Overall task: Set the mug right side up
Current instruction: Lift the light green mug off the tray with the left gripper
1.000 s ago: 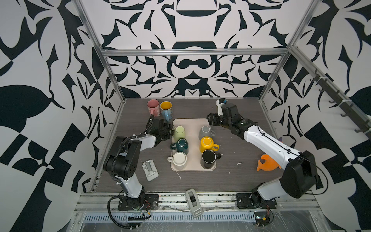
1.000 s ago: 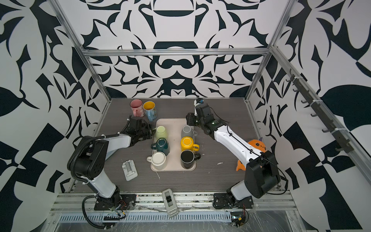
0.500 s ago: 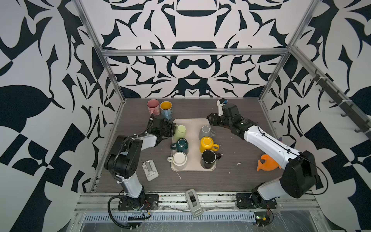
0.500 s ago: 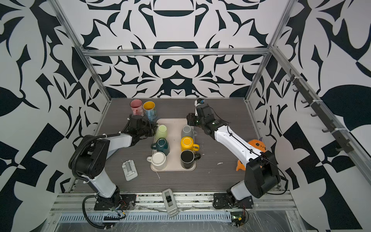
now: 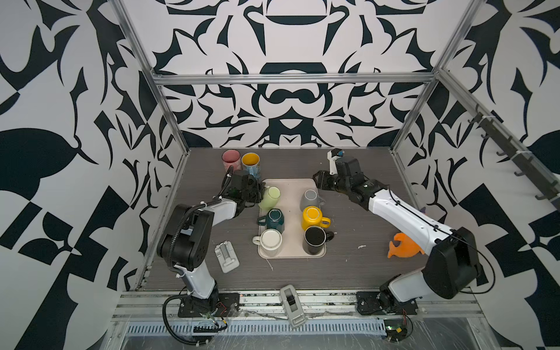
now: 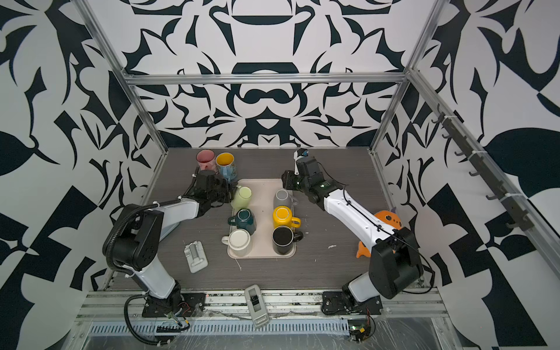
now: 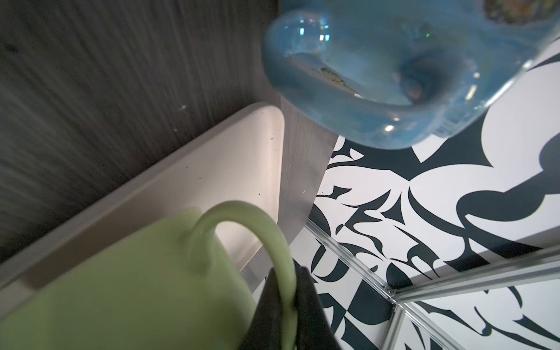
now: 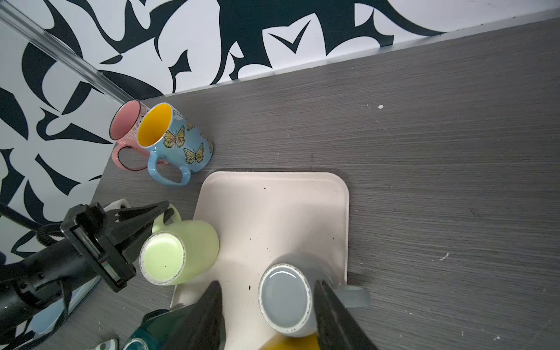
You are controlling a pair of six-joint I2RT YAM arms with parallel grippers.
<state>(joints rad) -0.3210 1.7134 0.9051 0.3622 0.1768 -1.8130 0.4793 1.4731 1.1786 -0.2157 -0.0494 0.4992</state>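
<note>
A light green mug [image 5: 269, 197] [image 6: 242, 197] stands bottom up and slightly tilted at the left rim of the beige tray [image 5: 291, 188] [image 6: 262, 188]. My left gripper [image 5: 259, 190] [image 6: 230, 190] [image 7: 286, 291] is shut on the thin handle of that green mug [image 7: 136, 288]. The right wrist view shows this grip on the green mug [image 8: 181, 251] from the other side. My right gripper [image 5: 316, 181] [image 6: 286, 181] [image 8: 267, 283] hangs open over a grey mug [image 5: 309, 198] [image 8: 288, 300], also bottom up, with one finger on each side and not touching it.
Teal [image 5: 274, 219], yellow [image 5: 313, 216], white [image 5: 270, 241] and black [image 5: 315, 239] mugs fill the tray's near half. A blue butterfly mug [image 5: 251, 163] [image 7: 394, 75] and a pink mug [image 5: 231, 159] stand upright just behind my left gripper. An orange toy [image 5: 404, 247] lies at the right.
My left gripper's jaws have closed onto the green mug's handle. The right arm has hardly moved.
</note>
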